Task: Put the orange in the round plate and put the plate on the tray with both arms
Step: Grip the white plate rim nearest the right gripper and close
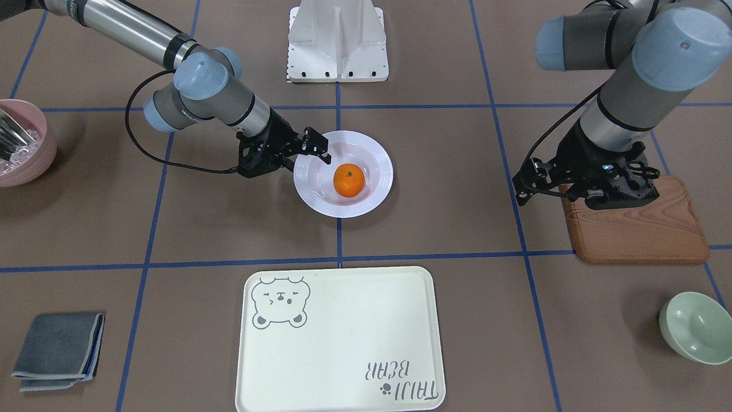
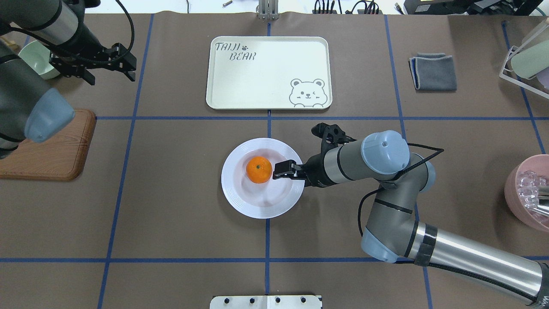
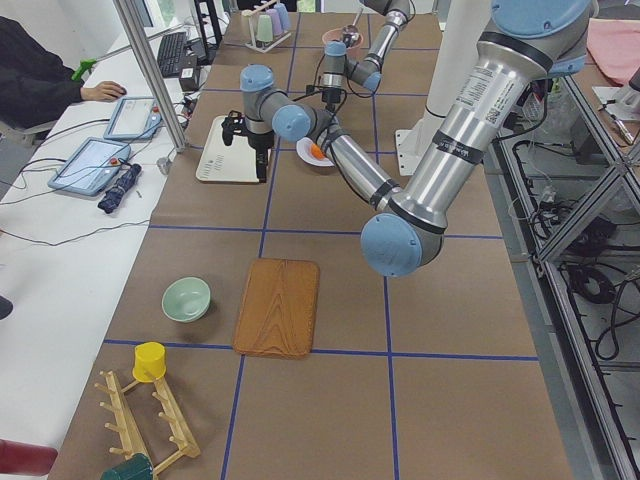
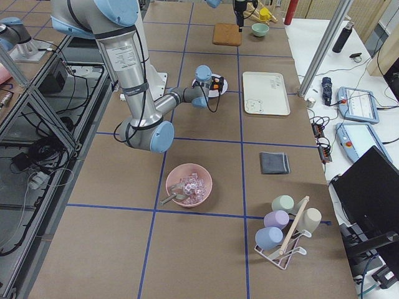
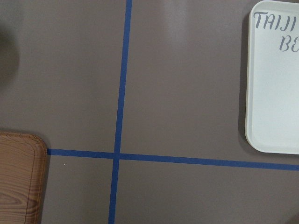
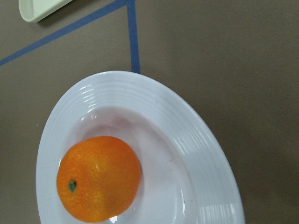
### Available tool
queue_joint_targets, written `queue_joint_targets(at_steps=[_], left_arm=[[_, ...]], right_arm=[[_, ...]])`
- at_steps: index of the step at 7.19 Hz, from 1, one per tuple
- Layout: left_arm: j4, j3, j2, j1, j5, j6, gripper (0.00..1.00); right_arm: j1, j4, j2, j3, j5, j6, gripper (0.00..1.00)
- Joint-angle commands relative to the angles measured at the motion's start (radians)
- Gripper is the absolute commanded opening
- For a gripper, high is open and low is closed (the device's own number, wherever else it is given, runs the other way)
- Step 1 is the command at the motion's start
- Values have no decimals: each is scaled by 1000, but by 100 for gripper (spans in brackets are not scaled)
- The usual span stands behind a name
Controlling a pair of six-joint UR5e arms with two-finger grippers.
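Observation:
The orange [image 1: 349,179] [image 2: 258,169] [image 6: 98,177] lies in the well of the white round plate [image 1: 320,200] [image 2: 257,206] [image 6: 196,154] at the table's middle. My right gripper [image 1: 317,150] [image 2: 279,170] reaches over the plate's rim on the robot's right side, just short of the orange; it looks open and holds nothing. The cream tray [image 1: 343,343] [image 2: 270,73] [image 5: 275,93] lies beyond the plate with nothing on it. My left gripper [image 2: 128,66] [image 1: 626,191] hangs open and raised, far from the plate, near the wooden board.
A brown wooden board [image 1: 640,234] [image 2: 55,150] and a pale green bowl [image 1: 697,326] sit on the robot's left. A pink bowl [image 1: 23,154] [image 2: 527,193] and a folded grey cloth [image 1: 57,349] [image 2: 433,71] are on its right.

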Motion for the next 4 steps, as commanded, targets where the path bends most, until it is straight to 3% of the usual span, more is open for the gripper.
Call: queue_joint_targets(at_steps=[1, 3, 4], left_arm=[[0, 3, 0, 1, 0, 0, 98], [0, 4, 0, 1, 0, 0, 98], [0, 4, 0, 1, 0, 0, 98]], right_arm=[[-11, -1, 11, -1, -9, 7, 100], [-17, -2, 14, -6, -23, 8, 99], [-17, -1, 19, -13, -26, 22, 82]])
